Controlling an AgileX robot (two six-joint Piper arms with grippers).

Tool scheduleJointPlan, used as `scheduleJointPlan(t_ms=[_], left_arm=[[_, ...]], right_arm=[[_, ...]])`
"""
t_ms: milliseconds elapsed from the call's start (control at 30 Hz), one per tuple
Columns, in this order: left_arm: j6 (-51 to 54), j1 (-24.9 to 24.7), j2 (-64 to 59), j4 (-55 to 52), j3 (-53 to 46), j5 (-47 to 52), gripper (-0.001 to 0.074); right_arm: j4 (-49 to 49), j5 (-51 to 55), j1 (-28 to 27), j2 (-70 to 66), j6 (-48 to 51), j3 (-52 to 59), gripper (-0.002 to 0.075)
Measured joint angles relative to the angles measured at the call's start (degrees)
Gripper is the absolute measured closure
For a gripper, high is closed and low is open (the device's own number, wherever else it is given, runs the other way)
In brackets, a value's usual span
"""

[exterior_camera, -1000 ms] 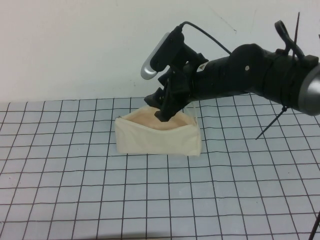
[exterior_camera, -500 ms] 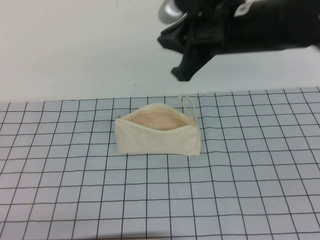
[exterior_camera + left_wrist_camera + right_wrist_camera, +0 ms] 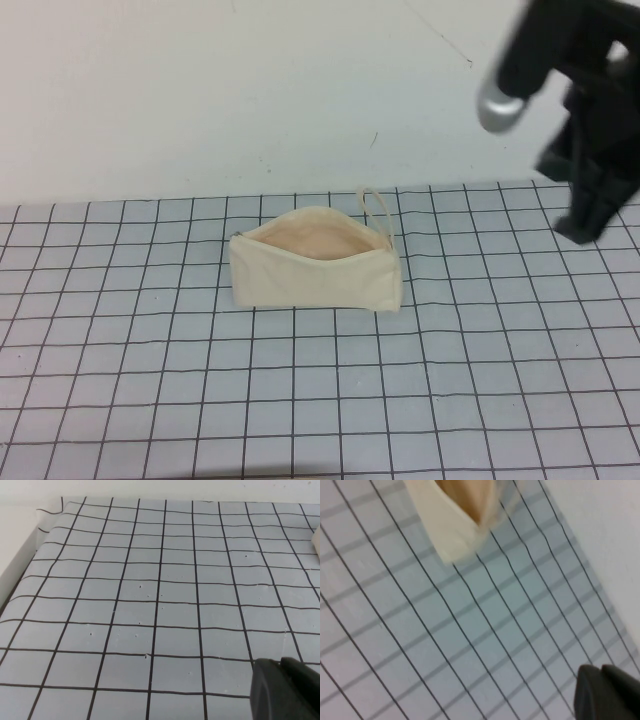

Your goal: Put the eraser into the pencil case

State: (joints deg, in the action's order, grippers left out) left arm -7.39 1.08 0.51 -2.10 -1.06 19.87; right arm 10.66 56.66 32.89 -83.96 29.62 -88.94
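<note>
The cream-white pencil case (image 3: 315, 275) lies at the middle of the grid mat, its mouth open and the peach lining showing, with its loop strap (image 3: 376, 210) at the far right end. It also shows in the right wrist view (image 3: 454, 527). No eraser shows in any view. My right gripper (image 3: 583, 228) hangs in the air well to the right of the pouch and above the mat, with its fingers together and nothing between them (image 3: 601, 670). My left gripper (image 3: 280, 663) is out of the high view; it sits low over bare mat, shut and empty.
The grey grid mat (image 3: 300, 400) covers the table up to a white wall (image 3: 200, 90) behind. The mat's edge and a white border (image 3: 20, 545) show in the left wrist view. A cream sliver (image 3: 316, 540) sits at that view's right edge.
My right gripper has lifted out of the pouch's mouth, risen, and swung far to the right. The pouch stays open where it was. The left arm's motion cannot be judged.
</note>
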Motion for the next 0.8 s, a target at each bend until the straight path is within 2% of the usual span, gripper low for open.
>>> scheduleJointPlan(t_ms=[167,400,567,800], left_arm=[[0.0,0.0,0.0,0.0,0.0,0.0,0.0738],[0.0,0.0,0.0,0.0,0.0,0.0,0.0738],[0.0,0.0,0.0,0.0,0.0,0.0,0.0738],[0.0,0.0,0.0,0.0,0.0,0.0,0.0738]], right_arm=[[7.3,-5.1,0.0,7.3,-9.0,11.6,0.0723],[7.7,-18.3,0.0,23.0,-21.2,31.5,0.0724],[1.7,-27.6,0.0,34.5,-23.1,46.6,0.0725],[-0.7,-28.8,0.0,49.3,-23.4,58.5,0.0725]])
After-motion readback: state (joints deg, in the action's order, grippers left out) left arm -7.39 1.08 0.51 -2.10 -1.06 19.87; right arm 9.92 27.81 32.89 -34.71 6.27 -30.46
